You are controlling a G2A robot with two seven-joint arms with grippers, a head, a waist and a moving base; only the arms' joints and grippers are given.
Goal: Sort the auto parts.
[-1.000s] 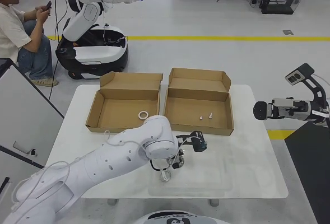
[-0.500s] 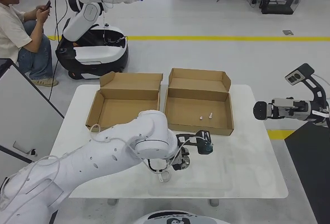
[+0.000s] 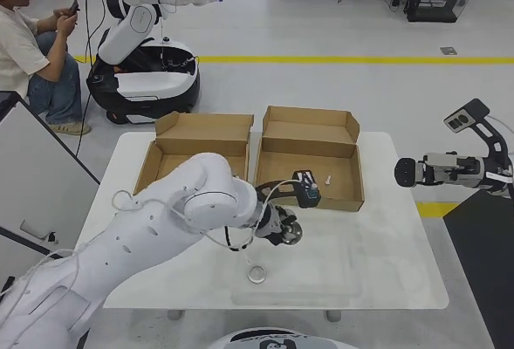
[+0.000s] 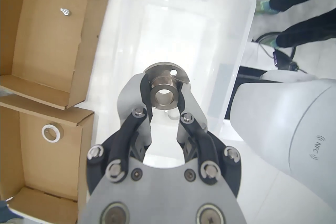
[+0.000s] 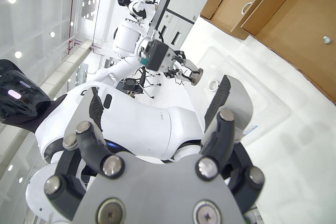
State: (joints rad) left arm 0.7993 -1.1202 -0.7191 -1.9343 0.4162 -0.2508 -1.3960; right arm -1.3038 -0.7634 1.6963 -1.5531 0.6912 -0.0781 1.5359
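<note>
Metal bushing (image 4: 163,95) now higher, off tray (image 4: 232,33)

white table (image 3: 396,253) under me, grey cabinet (image 3: 21,166) just off its left side, another white robot (image 3: 143,78) parked on the floor past the far edge, yellow floor line (image 3: 370,59) behind it, dark mat (image 3: 501,262) to my right.

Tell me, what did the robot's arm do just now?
The left gripper rose from the clear tray and swung toward the cardboard boxes, shut on a metal bushing. The pictures don't show when it clamped the bushing. The small ring in the tray, the bolts in a box and the open right gripper stayed put.
</note>
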